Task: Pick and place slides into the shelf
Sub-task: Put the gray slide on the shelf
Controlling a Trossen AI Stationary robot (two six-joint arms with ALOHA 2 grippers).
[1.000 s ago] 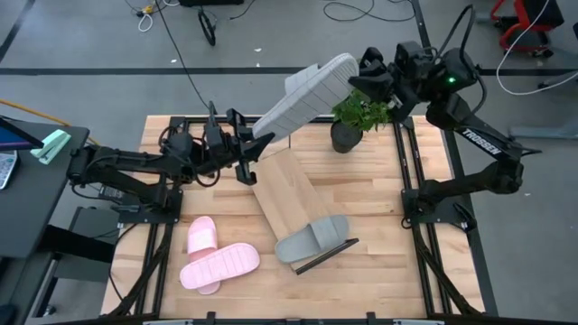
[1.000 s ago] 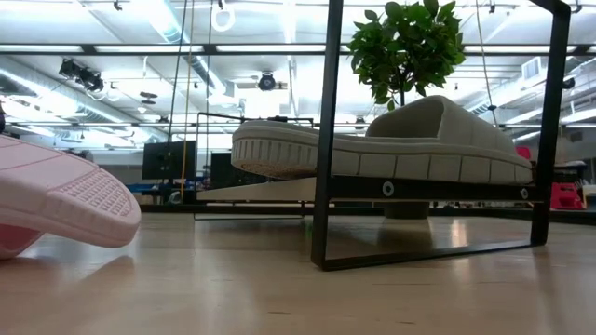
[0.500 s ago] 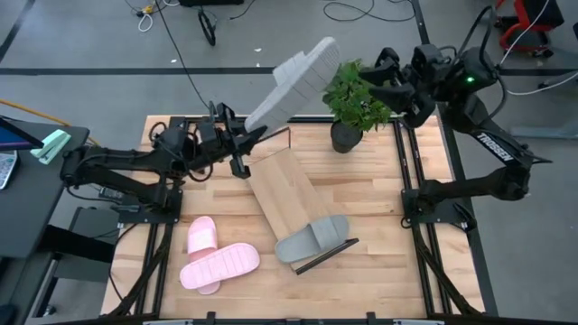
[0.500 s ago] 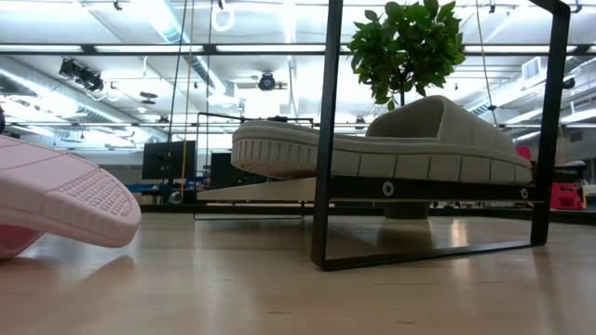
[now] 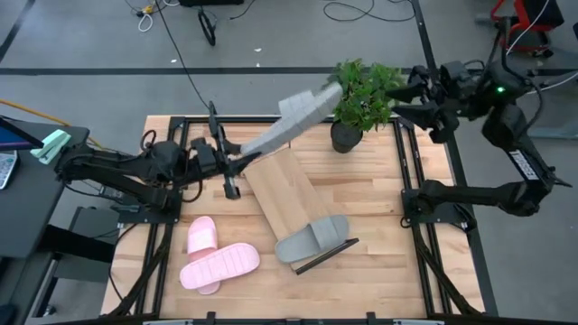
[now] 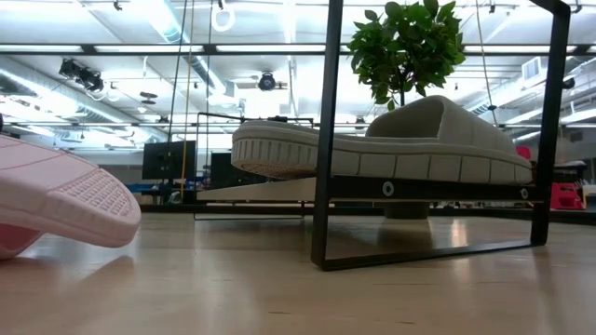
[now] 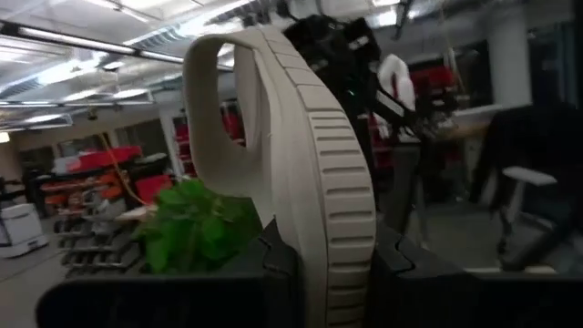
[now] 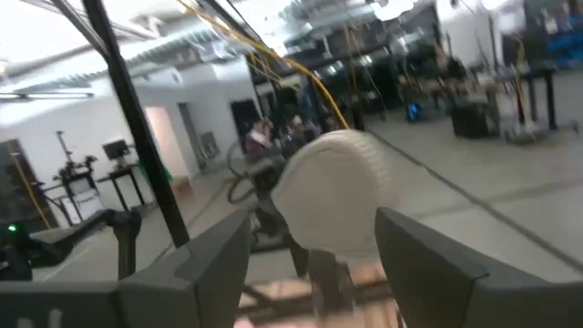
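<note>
My left gripper (image 5: 237, 167), over the table's far left, is shut on a grey slide (image 5: 293, 122) that reaches up toward the plant; in the left wrist view the slide (image 7: 310, 155) stands on edge. My right gripper (image 5: 404, 95) hangs open beyond the plant, apart from the slide; its wrist view shows the slide's free end (image 8: 332, 205) ahead of its fingers. The shelf (image 5: 282, 194) lies slantwise on the table. A second grey slide (image 5: 312, 238) rests sole-down on its near end. Two pink slides (image 5: 217, 257) lie at the near left. My left gripper pinches the grey slide's heel end (image 7: 332, 273) between its two fingers, one on the footbed side and one on the underside. The fingers come from the table's left, along the slide. The slide is lifted clear, slanting up toward the far right, strap end (image 7: 214, 82) outermost.
A potted plant (image 5: 359, 99) stands at the table's far edge between the slide's free end and my right gripper. The shelf's black wire frame (image 6: 326, 140) rises at its near end. The bare board (image 5: 275, 185) lies under the held slide.
My right gripper has opened, let go of the grey slide's strap end and drawn back toward the table's right edge. My left gripper has moved a little toward the left edge with the slide, whose free end has sunk lower.
</note>
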